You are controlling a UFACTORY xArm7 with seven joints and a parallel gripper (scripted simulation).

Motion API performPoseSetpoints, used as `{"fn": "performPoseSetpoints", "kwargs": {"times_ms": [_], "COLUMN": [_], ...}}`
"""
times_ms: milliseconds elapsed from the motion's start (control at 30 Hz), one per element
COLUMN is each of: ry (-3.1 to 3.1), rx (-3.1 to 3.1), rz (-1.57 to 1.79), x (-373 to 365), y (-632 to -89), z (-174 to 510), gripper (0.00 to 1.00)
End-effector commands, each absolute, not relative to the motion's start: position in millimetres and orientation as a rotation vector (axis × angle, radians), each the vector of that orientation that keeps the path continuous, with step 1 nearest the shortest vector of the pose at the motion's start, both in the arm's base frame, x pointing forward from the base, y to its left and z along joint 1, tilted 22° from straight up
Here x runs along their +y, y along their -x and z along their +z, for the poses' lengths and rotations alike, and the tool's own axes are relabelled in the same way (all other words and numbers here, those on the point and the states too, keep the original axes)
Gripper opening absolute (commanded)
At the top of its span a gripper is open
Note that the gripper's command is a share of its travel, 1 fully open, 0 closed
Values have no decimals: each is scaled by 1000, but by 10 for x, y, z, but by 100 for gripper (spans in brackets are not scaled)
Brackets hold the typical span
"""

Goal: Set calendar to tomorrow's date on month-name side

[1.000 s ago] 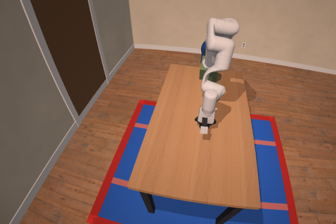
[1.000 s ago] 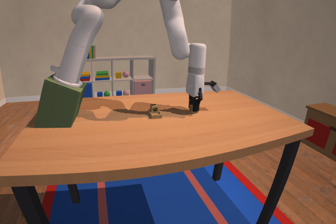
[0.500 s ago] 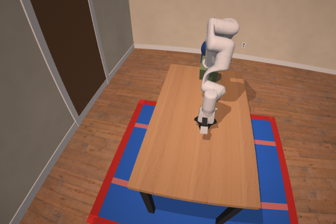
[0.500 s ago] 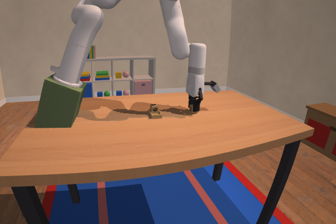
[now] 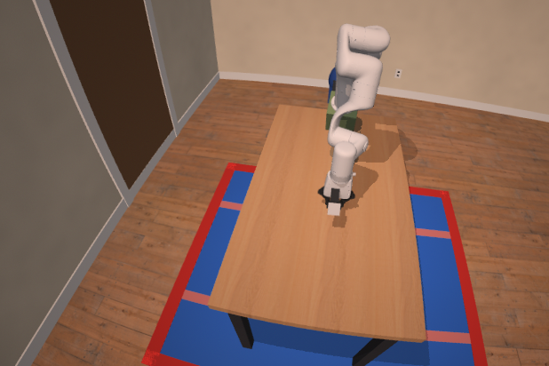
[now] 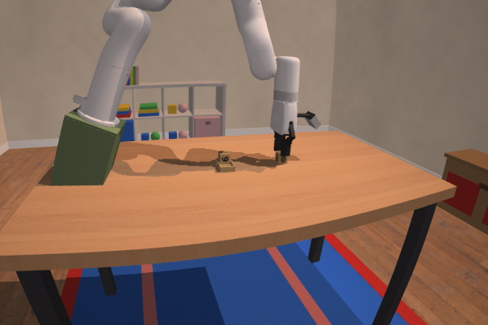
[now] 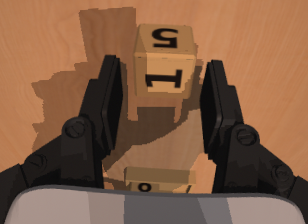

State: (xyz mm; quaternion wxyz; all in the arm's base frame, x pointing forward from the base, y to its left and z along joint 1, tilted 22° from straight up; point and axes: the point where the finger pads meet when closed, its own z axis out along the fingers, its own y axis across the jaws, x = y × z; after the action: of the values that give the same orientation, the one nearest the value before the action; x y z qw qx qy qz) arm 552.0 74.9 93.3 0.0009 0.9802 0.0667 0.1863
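My gripper [image 6: 283, 152] [image 7: 162, 77] is open around a wooden cube, with a gap on each side of it in the wrist view. This cube [image 6: 283, 159] [image 7: 172, 90] appears to rest on the table. It shows an inverted 5 and a sideways 1 in the wrist view, and a 0 in the exterior view. The small wooden tray [image 6: 226, 169] stands on the table nearer the arm's base. The other cube [image 6: 224, 155] is at the tray and shows a 6 or 9. In the top view the wrist hides the fingertips and the cubes.
The wooden table [image 5: 311, 265] [image 6: 197, 203] carries the green base block [image 5: 348, 120] [image 6: 83, 152] at its far end from the gripper. A wooden part with dark marks [image 7: 145, 187] is partly cut off at the bottom of the wrist view.
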Motion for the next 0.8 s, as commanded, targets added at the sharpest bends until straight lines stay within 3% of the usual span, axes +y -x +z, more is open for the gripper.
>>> {"fn": "performPoseSetpoints", "kwargs": {"times_ms": [0, 600, 633, 767], "ry": [-3075, -3075, -3075, -3075], "rx": [208, 208, 208, 208], "rz": [590, 590, 590, 590], "x": [746, 736, 736, 736], "y": [-5459, -5270, -5270, -5270], "z": [1132, 1609, 1609, 1609], "gripper": [49, 49, 100, 100]}}
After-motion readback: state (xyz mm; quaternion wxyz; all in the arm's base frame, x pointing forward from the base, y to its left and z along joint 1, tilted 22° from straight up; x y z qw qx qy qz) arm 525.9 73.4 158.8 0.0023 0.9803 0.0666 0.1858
